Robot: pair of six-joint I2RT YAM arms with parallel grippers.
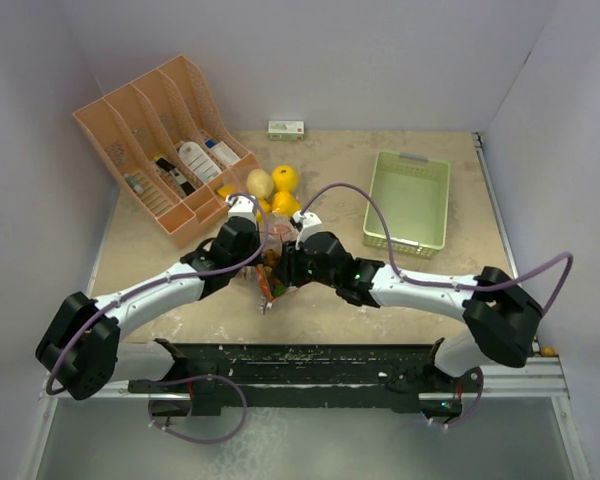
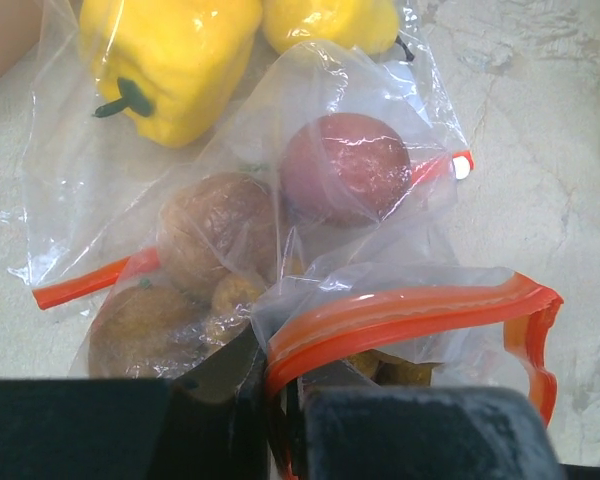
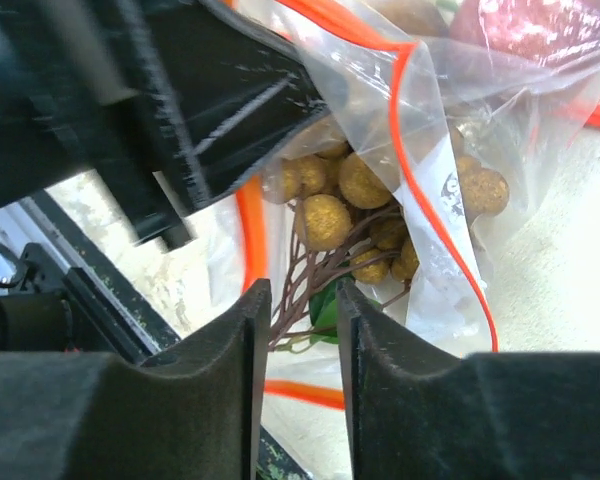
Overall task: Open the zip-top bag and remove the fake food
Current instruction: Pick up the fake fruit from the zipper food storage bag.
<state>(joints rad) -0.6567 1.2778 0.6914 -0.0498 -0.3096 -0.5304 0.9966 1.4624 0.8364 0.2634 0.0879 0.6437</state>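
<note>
**Bag held at the seal, nothing out yet**

From my console I judge the task barely begun. The zip-top bag [image 2: 380,250] lies on the table [image 1: 340,170] between the two arms, just in front of the loose-looking yellow pieces. I see a parted gap along its orange zip strip [image 2: 400,312]. The left gripper [image 2: 280,400] is pressed together on one end of that strip, with the plastic bunched up at the jaws. The right gripper [image 3: 295,330] sits at the same mouth with its jaws a narrow gap apart, and I make out nothing pinched between them.

The fake food is inside the film: a brown potato-like lump [image 2: 215,225], a reddish round piece [image 2: 345,165], and a cluster of small brown balls [image 3: 340,195] on stems. A yellow pepper [image 2: 170,60] and lemons [image 1: 284,178] lie just behind. Film covers part of the pepper, and I cannot tell whether it sits in a bag of its own.

As I read it, everything that matters is left to do: a second hold on the opposite lip and each piece lifted out.

As for writing, the right wrist view shows a small round dark print on the bag, too blurred to read. The small white-and-green box [image 1: 286,128] at the back edge carries lettering too small to make out. The same goes for the labels on the bottles in the orange rack [image 1: 130,120]. The green basket [image 1: 412,158] shows no marking
</note>
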